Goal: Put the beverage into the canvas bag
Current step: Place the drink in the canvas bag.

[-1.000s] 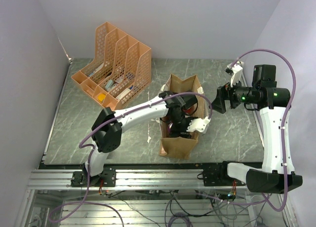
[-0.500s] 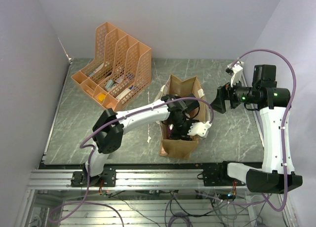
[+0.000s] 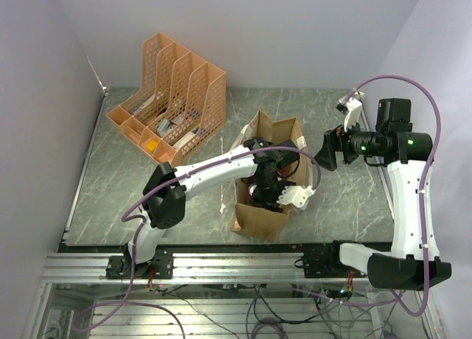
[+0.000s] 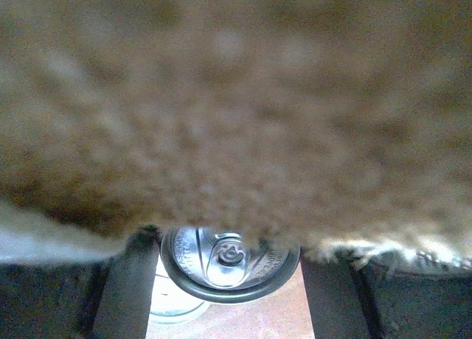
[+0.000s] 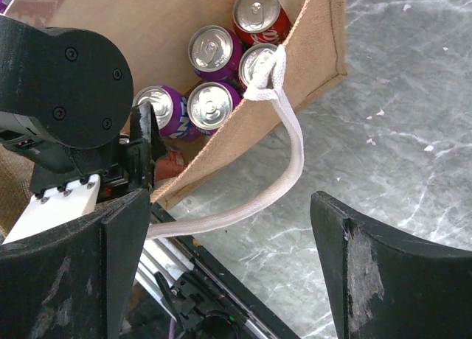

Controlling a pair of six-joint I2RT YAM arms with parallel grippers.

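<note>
The canvas bag (image 3: 259,218) stands mid-table with its mouth open; up close its tan cloth (image 4: 236,96) is a blur across the left wrist view. My left gripper (image 3: 271,191) reaches down inside the bag. Its two dark fingers (image 4: 125,287) press both sides of a beverage can (image 4: 221,259), silver top and pull tab facing the camera. To the right of the bag, my right gripper (image 3: 328,149) hangs open above the table. In its own view, the right gripper (image 5: 228,258) holds nothing, and a white strap handle (image 5: 291,155) droops below it. Several purple and red cans (image 5: 211,48) stand inside the bag (image 5: 317,44).
An orange mesh file organiser (image 3: 169,96) with papers stands at the back left. Another can's pale top (image 4: 173,308) shows under the held can. The table's front rail (image 3: 221,261) runs close to the bag's near end. Walls close in on the left, back and right.
My left gripper has shifted inside the bag, and the bag's near end has swung a little to the left. The right arm has not moved.
</note>
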